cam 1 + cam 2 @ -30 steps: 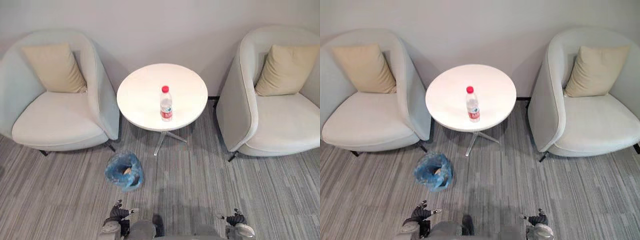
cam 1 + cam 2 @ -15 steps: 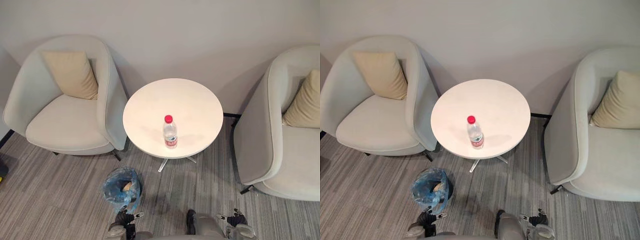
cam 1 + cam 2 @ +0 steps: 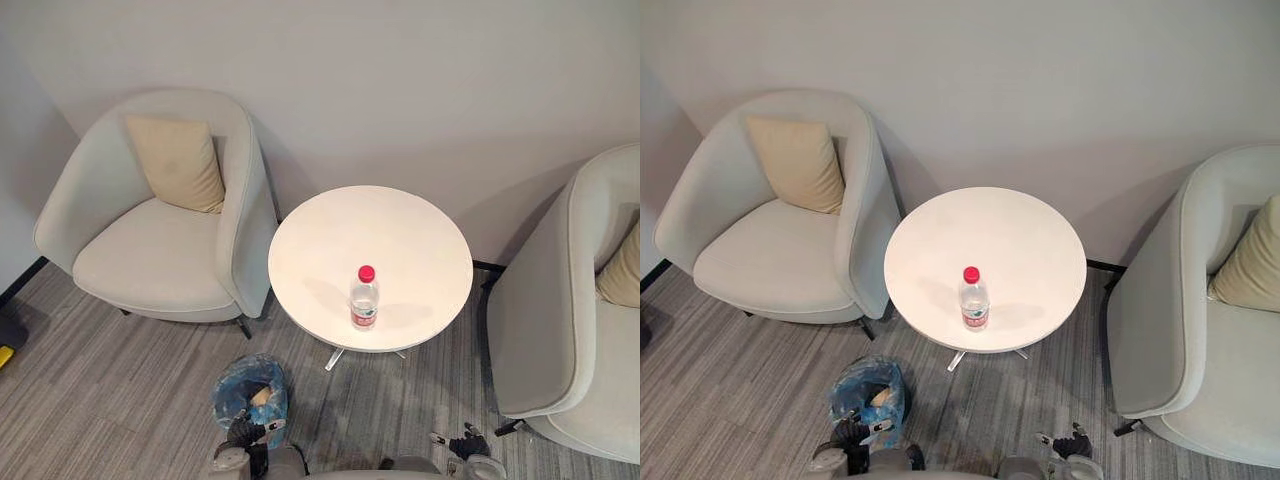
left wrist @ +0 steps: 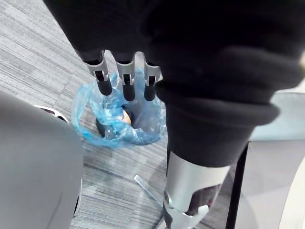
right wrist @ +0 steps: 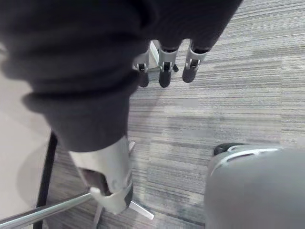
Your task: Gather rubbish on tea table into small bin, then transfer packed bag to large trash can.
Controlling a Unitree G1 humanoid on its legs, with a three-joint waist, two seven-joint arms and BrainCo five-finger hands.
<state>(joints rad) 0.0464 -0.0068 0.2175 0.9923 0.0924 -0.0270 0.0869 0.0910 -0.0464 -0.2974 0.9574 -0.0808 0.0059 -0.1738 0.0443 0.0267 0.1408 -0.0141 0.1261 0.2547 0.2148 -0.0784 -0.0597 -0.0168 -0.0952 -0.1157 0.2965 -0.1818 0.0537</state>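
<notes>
Plainly, the clear, red-capped plastic bottle point(image 3: 364, 298) stands upright on the round white tea table point(image 3: 410, 230), well apart from the left hand point(image 4: 125, 86), which hangs relaxed and empty near the small bin point(image 3: 268, 372); its crinkled blue bag point(image 4: 143, 129) holds a brownish scrap point(image 3: 262, 396). The right hand point(image 5: 164, 72) hangs loose, empty, over carpet point(image 3: 100, 400)

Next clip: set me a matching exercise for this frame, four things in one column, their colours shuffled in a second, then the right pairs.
Things:
1. bottle cap
2. bin bag
3. cushion
4. tea table

Colours:
A. white
B. blue
C. beige
D. red

Pairs: 1-D, 2-B, 3-C, 4-A.
</notes>
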